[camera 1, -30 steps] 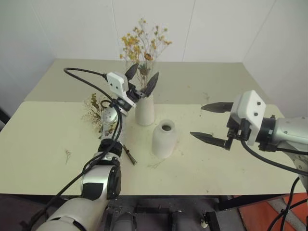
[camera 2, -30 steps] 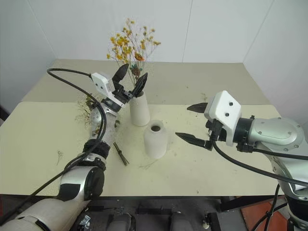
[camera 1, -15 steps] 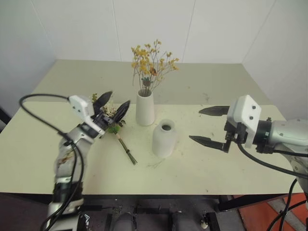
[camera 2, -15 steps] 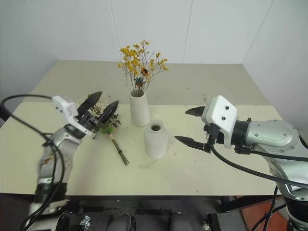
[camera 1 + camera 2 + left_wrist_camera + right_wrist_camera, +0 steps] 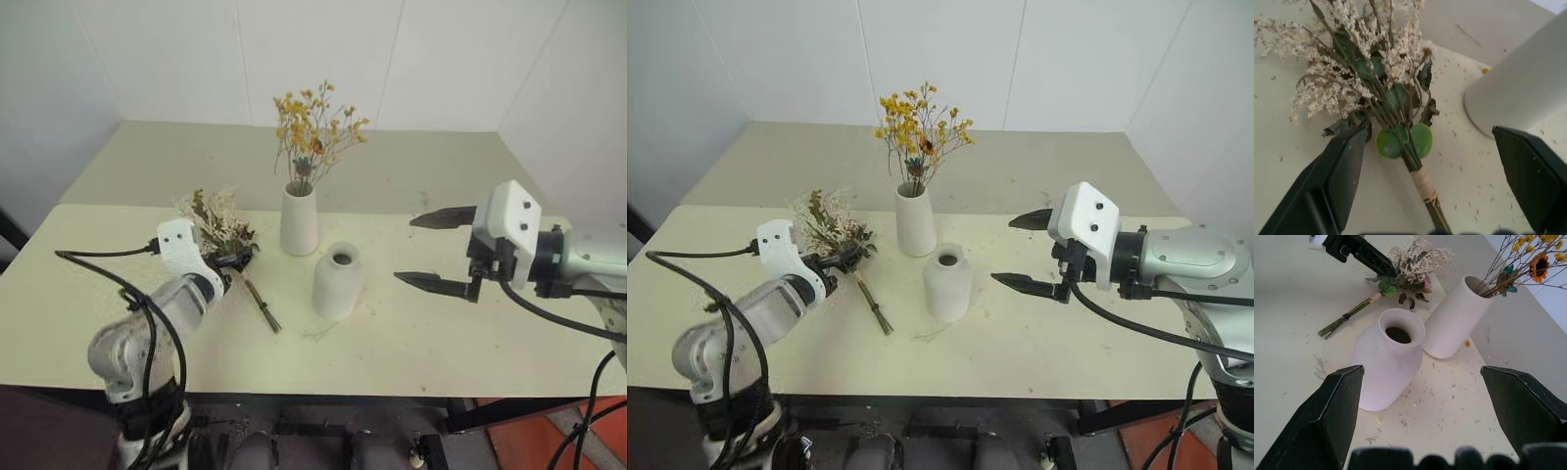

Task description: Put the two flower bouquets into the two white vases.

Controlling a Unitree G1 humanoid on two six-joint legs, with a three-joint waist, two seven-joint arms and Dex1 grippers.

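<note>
Straddling rose bouquet [image 5: 1386, 93], left end effector [image 5: 1435, 161] (wide open), empty.

Yellow-orange flowers [image 5: 315, 122] on brown stems top the white tall vase [image 5: 299, 219]. Beside it, the short vase [image 5: 336, 282] is white too. Between the black fingers [image 5: 1334, 181], the bouquet [image 5: 1378, 98] shows cream sprigs and green leaves.

Cream table [image 5: 470, 333] bears two vases [image 5: 300, 220] [image 5: 336, 281], one bouquet [image 5: 220, 230].

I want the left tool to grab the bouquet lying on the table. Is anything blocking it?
Nothing visible: the open left tool straddles the white-sprigged, green-leaved bouquet on the pale table.
</note>
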